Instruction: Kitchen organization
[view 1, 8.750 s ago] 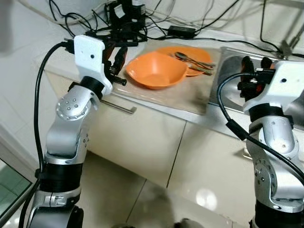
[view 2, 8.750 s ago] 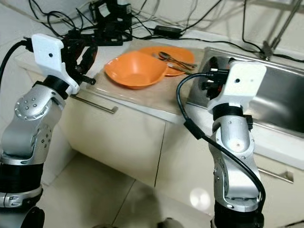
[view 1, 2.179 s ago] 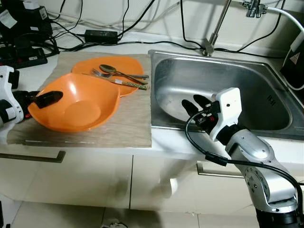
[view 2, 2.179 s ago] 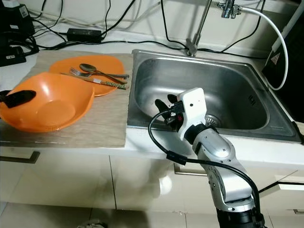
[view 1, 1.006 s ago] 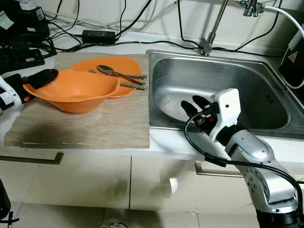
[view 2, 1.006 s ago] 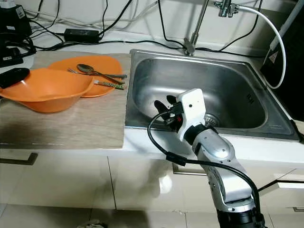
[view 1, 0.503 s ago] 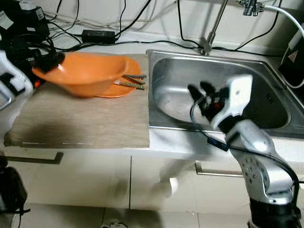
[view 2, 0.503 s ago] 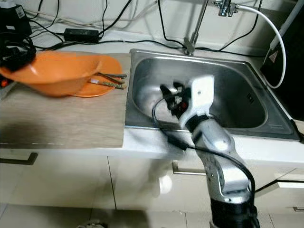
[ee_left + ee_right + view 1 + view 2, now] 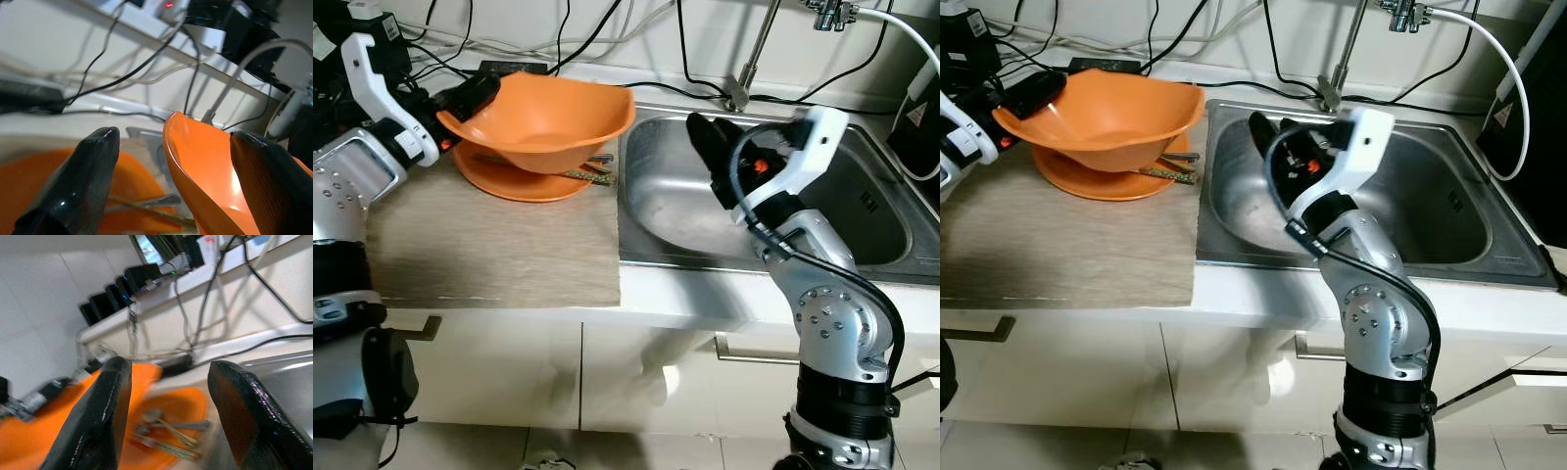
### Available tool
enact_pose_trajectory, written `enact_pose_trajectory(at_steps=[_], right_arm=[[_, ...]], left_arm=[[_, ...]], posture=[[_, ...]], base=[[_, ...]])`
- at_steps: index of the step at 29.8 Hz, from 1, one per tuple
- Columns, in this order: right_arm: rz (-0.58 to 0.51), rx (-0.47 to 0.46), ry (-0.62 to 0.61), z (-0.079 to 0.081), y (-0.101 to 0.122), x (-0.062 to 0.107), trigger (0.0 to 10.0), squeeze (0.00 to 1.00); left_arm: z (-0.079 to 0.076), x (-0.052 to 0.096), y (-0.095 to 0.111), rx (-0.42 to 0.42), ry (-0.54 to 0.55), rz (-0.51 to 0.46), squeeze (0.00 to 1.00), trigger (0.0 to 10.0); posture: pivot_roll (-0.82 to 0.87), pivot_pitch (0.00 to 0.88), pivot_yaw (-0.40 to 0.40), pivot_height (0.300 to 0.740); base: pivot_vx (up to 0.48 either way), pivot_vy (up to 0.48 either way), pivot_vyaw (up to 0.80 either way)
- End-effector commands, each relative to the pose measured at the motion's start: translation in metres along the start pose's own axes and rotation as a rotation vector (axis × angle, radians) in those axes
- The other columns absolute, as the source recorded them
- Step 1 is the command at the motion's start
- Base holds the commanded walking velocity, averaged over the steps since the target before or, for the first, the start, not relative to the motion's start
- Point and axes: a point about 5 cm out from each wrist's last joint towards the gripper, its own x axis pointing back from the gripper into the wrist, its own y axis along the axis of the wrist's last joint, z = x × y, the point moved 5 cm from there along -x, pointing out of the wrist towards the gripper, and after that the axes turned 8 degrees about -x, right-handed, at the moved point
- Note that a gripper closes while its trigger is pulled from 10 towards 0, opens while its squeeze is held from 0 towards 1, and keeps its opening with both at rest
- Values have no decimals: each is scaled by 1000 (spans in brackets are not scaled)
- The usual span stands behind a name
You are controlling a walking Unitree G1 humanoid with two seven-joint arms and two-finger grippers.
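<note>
Currently: bowl held aloft by one rim, hand-off to sink pending

Risks first. Left tool (image 9: 460, 98) grips the orange bowl (image 9: 543, 122) at its rim only, one finger inside and one outside, with the bowl's whole weight hanging out toward the sink. Judgement: a thin rim pinch on smooth plastic may slip or pivot if the arm swings fast or tilts further, and the bowl would drop onto the plate (image 9: 509, 181) and cutlery (image 9: 582, 174) directly beneath, scattering them. Second risk: the bowl's far edge sits near the sink (image 9: 862, 211) rim and close to the right tool (image 9: 705, 147); if both arms close in together, the fingers could knock the bowl out of the grasp. Third: cables (image 9: 607, 83) run along the back of the tabletop (image 9: 489, 245) behind the bowl; a wide sweep could snag them.

Pose. Left arm is raised over the left end of the tabletop, elbow bent, forearm reaching rightward, tool clamped on the bowl's left rim. Bowl is clear of the plate, tilted slightly, opening up. In the left wrist view the orange rim (image 9: 195, 161) stands between the two fingers (image 9: 83, 181).

Right arm is lifted over the sink's left half, forearm angled up and to the left, tool pointing toward the bowl. Right wrist view shows its fingers (image 9: 98, 421) spread apart, nothing between them, plate and cutlery ahead.

Faucet (image 9: 749, 59) stands behind the sink, well apart from both arms.
</note>
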Motion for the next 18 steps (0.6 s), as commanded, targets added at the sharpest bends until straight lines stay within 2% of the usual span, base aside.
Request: enact_pose_trajectory(at_steps=[1,9,11,12,13,14,15,16,17,18], right_arm=[[-12,-90,-12,-5,7,0,10000,1000],[30,-187,-9,-8,4,2,10000,1000],[99,-222,-45,-14,-8,5,10000,1000],[99,-222,-45,-14,-8,5,10000,1000],[154,-246,-76,-19,-17,7,10000,1000],[154,-246,-76,-19,-17,7,10000,1000],[202,-308,-67,-18,-26,9,10000,1000],[205,-343,-42,-14,-26,9,10000,1000],[205,-343,-42,-14,-26,9,10000,1000],[202,-366,-22,-10,-25,8,10000,616]], left_arm=[[-15,-7,13,-90,-32,-70,0,0],[-23,-9,26,-153,-38,-152,0,0],[-32,-8,34,-193,-59,-208,0,0],[-32,-8,34,-193,-59,-208,0,0],[-37,-8,39,-213,-77,-238,0,0],[-37,-8,39,-213,-77,-238,0,0],[-47,-7,43,-269,-110,-270,0,0],[-51,-8,43,-293,-124,-274,0,0],[-51,-8,43,-293,-124,-274,0,0],[-55,-8,43,-311,-142,-277,0,0]], posture=[[30,11,-65,740],[25,8,-64,740],[25,5,-68,740],[25,5,-68,740],[26,8,-69,740],[26,8,-69,740],[27,14,-72,740],[28,15,-73,740],[28,15,-73,740],[28,15,-73,740]], base=[[0,0,0],[0,0,0],[0,0,0],[0,0,0],[0,0,0],[0,0,0],[0,0,0],[0,0,0],[0,0,0],[0,0,0]])
